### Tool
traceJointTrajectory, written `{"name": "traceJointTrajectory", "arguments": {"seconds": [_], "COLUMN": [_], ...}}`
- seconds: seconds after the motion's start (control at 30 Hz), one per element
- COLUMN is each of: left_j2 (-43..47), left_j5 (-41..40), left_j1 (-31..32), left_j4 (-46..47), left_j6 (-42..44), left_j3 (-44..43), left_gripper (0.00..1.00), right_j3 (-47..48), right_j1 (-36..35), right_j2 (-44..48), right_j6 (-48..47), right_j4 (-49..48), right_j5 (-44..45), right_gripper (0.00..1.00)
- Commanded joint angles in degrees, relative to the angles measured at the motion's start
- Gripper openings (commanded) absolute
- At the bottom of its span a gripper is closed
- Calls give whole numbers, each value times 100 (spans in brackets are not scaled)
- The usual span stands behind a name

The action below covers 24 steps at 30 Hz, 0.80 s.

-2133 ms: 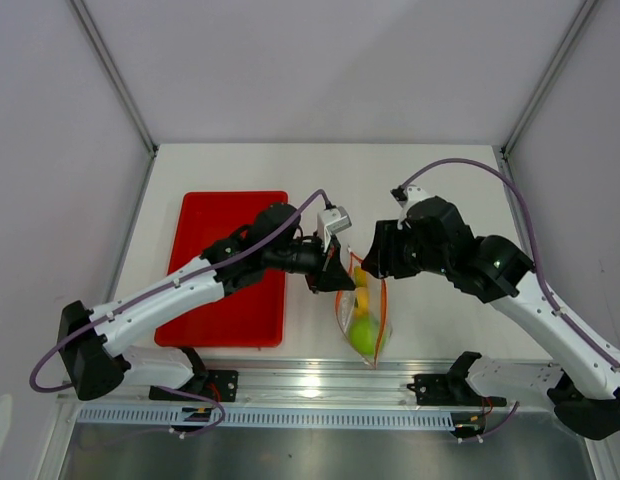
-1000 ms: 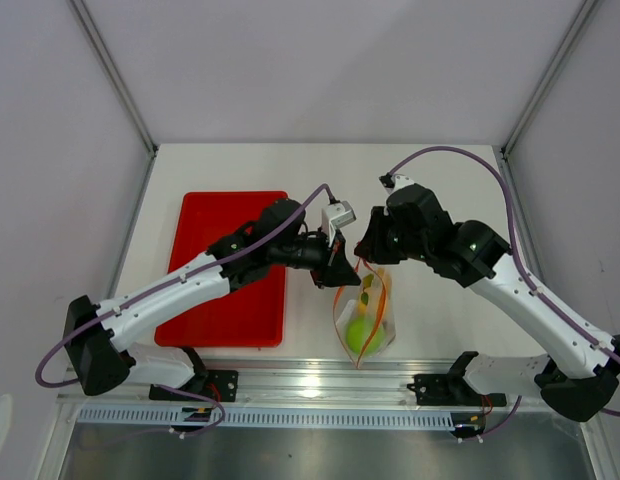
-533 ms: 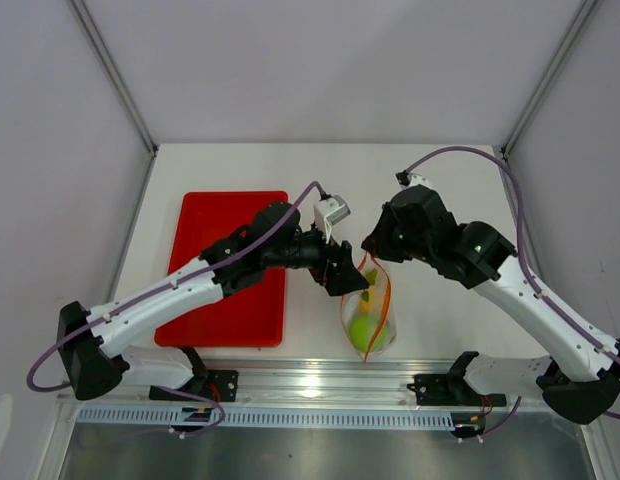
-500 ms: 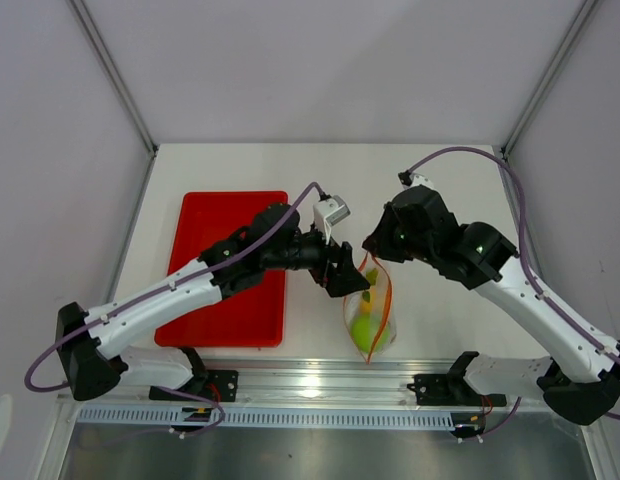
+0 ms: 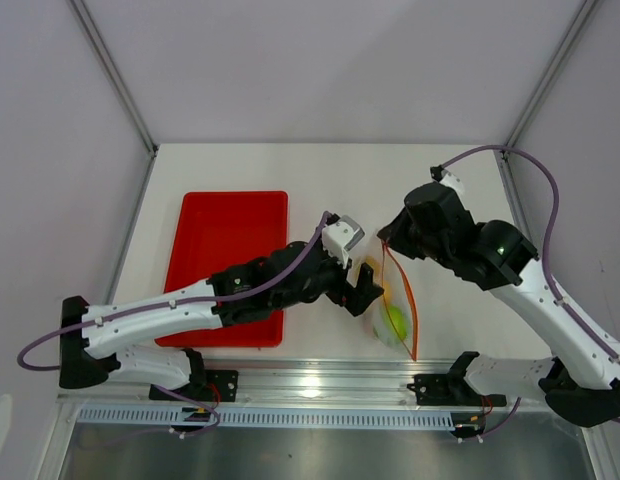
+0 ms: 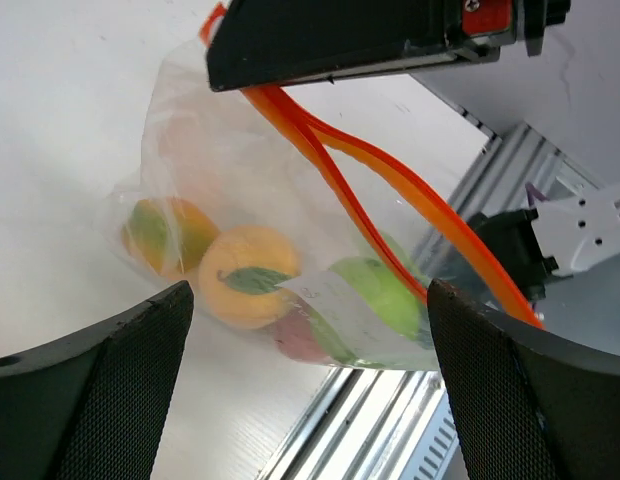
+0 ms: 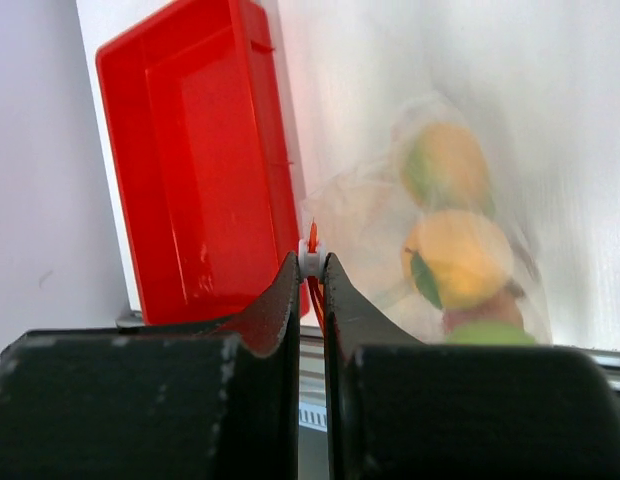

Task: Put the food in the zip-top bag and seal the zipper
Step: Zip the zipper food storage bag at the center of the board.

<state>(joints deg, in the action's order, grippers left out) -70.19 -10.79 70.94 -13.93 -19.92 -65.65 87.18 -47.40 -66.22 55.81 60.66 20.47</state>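
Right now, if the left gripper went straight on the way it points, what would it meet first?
Probably the clear bag, at the fruit inside; it lies straight ahead between the left gripper's open fingers, though depth is unclear.

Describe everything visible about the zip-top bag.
The zip-top bag is clear, floppy plastic, lying on the table with its mouth end lifted. Its orange-red zipper strips bow apart, so it looks unsealed. Toy fruits, green and orange among them, sit bunched inside. The right pincer is shut on one end of the zipper.
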Motion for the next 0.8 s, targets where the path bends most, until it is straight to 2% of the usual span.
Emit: {"name": "traceJointTrajectory", "arguments": {"seconds": [0.0, 0.17, 0.43, 0.47, 0.6, 0.67, 0.77], "left_j2": [50, 137, -73, -126, -477, -767, -1048], "left_j5": [-1021, -1145, -1092, -1214, -2688, -2823, -2605], "left_j1": [218, 272, 289, 341, 605, 684, 694], "left_j4": [137, 75, 207, 224, 269, 6, -565], "left_j6": [129, 120, 235, 139, -37, -222, -459], "left_j3": [-422, -651, -905, -949, -1221, -1441, -2047], "left_gripper": [99, 100, 99, 100, 100, 99, 99], "right_j3": [387, 546, 371, 318, 203, 238, 282], "right_j1": [2, -41, -50, -59, -138, -217, -340], "right_j2": [82, 240, 258, 276, 259, 232, 153], "right_j6": [334, 439, 658, 737, 1098, 1142, 1107], "right_j4": [297, 297, 341, 289, 279, 367, 437], "right_j5": [476, 449, 1029, 1047, 1301, 1511, 1958], "right_gripper": [0, 0, 0, 0, 0, 0, 0]}}
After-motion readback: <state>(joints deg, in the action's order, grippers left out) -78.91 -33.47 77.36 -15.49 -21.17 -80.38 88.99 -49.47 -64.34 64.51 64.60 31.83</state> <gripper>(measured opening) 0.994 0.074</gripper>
